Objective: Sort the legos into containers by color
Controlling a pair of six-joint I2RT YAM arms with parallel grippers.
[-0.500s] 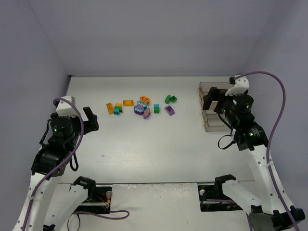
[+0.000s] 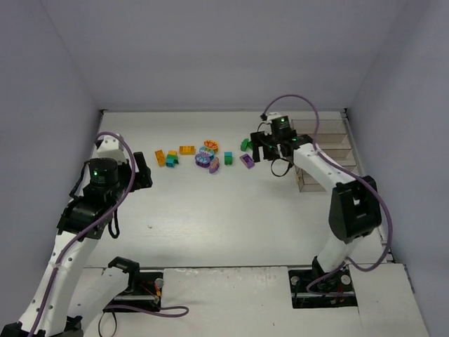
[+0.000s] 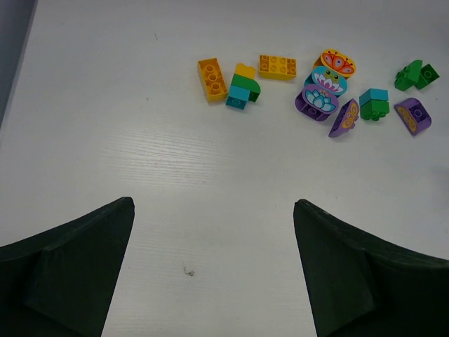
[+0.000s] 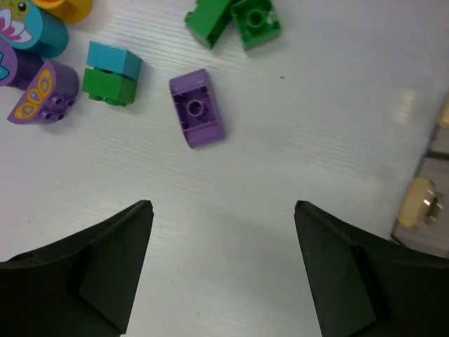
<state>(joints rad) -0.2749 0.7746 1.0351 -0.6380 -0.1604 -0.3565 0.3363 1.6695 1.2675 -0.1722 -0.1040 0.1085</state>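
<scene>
The purple lego lies loose on the table, just ahead of the right gripper, whose jaws gape empty. 2 green bricks crowd beyond it; a skewed descent could nudge them. The left gripper hangs open, the containers off right.

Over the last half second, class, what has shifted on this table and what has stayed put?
The right end effector swung left from the containers to hover by the purple brick, open and empty. The left end effector edged slightly toward the legos, also open. Nothing was taken hold of or let go; the bricks and bins lie as before.
</scene>
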